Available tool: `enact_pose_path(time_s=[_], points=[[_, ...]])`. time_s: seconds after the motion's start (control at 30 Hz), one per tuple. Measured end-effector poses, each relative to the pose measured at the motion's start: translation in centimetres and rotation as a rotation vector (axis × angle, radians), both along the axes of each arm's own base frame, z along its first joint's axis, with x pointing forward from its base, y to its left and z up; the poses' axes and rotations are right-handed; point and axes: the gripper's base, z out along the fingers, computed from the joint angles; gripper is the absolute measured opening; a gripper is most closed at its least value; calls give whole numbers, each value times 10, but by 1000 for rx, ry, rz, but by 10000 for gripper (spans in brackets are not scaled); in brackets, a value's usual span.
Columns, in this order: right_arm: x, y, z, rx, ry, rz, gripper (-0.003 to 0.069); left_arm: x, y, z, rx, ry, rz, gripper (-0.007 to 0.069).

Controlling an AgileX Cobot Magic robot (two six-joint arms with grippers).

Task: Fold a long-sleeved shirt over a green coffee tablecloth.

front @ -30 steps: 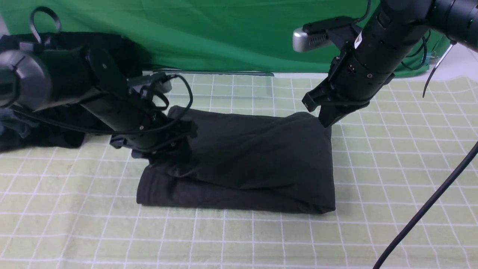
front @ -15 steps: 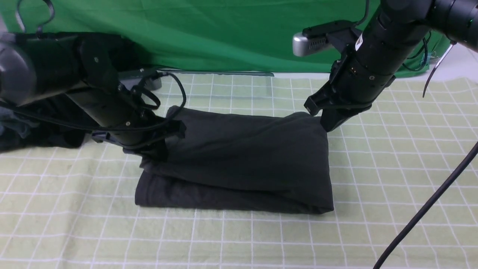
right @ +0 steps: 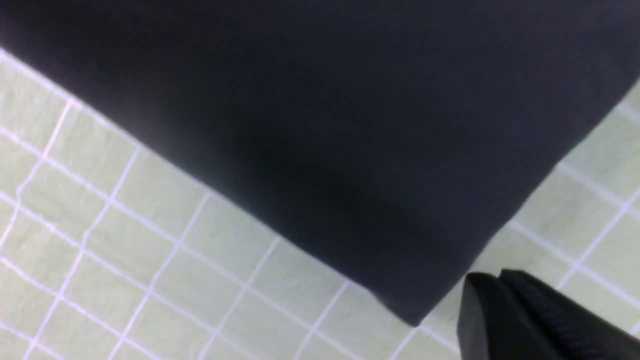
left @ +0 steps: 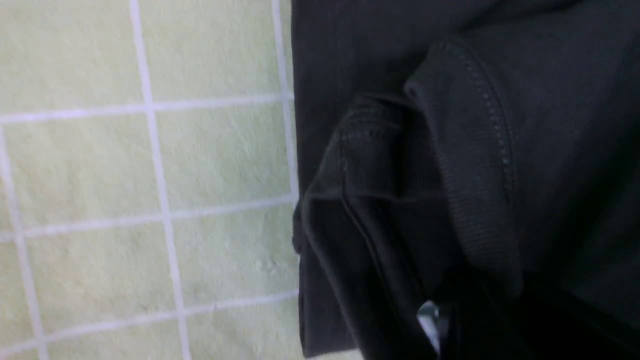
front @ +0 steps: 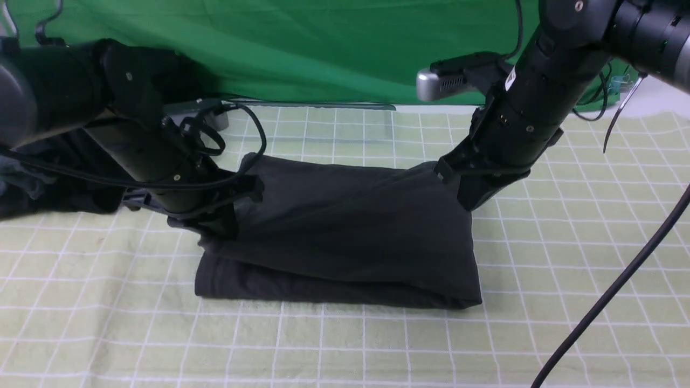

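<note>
At nine to ten o'clock, behind your left arm, a heap of dark garments point(front: 97, 178) is lying on the tablecloth point(front: 108, 323), whose white grid is running beneath everything. Your left claw point(front: 218, 237) is held above the table at the shirt's near-left part, toward nine o'clock of the garment; in the left wrist view, ribbed and stitched folds are bunching beside the fingertips. How far its jaws are standing apart, and whether they are gripping the fabric, you cannot tell from these views.

The long-sleeved shirt point(front: 345, 226) is occupying the centre, forming a wide, low bundle. A lower layer is showing along the six o'clock edge, from its seven o'clock corner to its five o'clock corner, while the upper layer is sagging across it unevenly.

Toward two o'clock of the shirt, your right claw point(front: 469, 199) is poising with its jaws closed together, apparently holding nothing. A green cloth point(front: 345, 48) is hanging across twelve o'clock.

The step in hand appears to be tucking or straightening the left end of a partly folded shirt. The next move is calling for you to settle that bunched edge flat and let it go cleanly, then to bring the right claw toward the five o'clock corner, opening it before pinching; dragging the left end could be disturbing the layers beneath.
</note>
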Motion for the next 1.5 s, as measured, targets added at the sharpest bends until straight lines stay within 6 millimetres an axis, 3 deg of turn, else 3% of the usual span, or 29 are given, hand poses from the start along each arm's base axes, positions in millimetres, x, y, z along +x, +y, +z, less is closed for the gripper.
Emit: enact_pose_path(time_s=[0.13,0.17,0.3,0.43,0.57,0.73,0.9,1.03,1.07,1.13,1.37,1.5], points=[[-5,6,-7,-8,20,28,10,-1,2,-4,33,23,-16,325],[-5,6,-7,-8,20,29,10,-1,3,-4,37,23,-16,334],[-5,7,-7,-7,18,38,10,-1,5,3,55,2,3,518],[-5,7,-7,-6,18,39,10,7,3,11,30,-77,22,578],[-5,7,-7,-6,18,39,10,14,2,13,3,-156,45,580],[-5,7,-6,-2,12,38,10,24,-1,3,-19,-193,69,536],[-4,7,-6,-2,10,38,10,32,-3,-30,-10,-114,76,430],[-4,7,-6,-1,9,38,13,33,-4,-33,-11,-106,79,217],[-4,7,-6,-1,9,38,14,32,-3,-31,-13,-112,79,132],[-4,7,-6,0,8,37,15,31,-3,-24,-17,-128,79,43],[-4,7,-6,-1,9,37,19,25,5,9,-33,-210,100,11],[-4,7,-7,-3,15,38,19,24,7,13,-31,-215,102,11]])
